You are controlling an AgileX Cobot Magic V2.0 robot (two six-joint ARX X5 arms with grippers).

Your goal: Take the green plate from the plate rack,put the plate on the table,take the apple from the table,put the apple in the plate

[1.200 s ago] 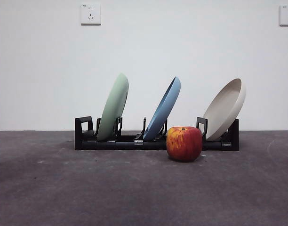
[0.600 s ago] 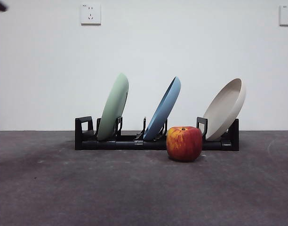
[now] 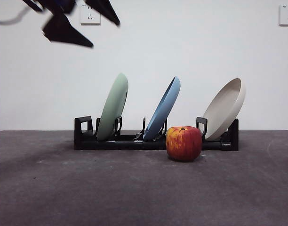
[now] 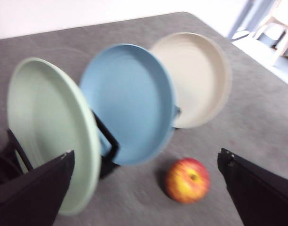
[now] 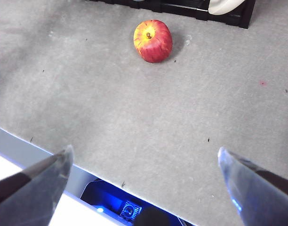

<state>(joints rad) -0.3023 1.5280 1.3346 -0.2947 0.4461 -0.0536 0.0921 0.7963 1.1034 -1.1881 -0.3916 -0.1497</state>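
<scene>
Both claws, left claw (image 3: 90, 28) and right claw (image 5: 144, 165), gape; no writing readable.

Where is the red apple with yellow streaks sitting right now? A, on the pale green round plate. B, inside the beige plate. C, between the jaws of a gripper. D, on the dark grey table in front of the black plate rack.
D: the red apple with yellow streaks rests on the dark grey table, just in front of the black plate rack, untouched.
</scene>
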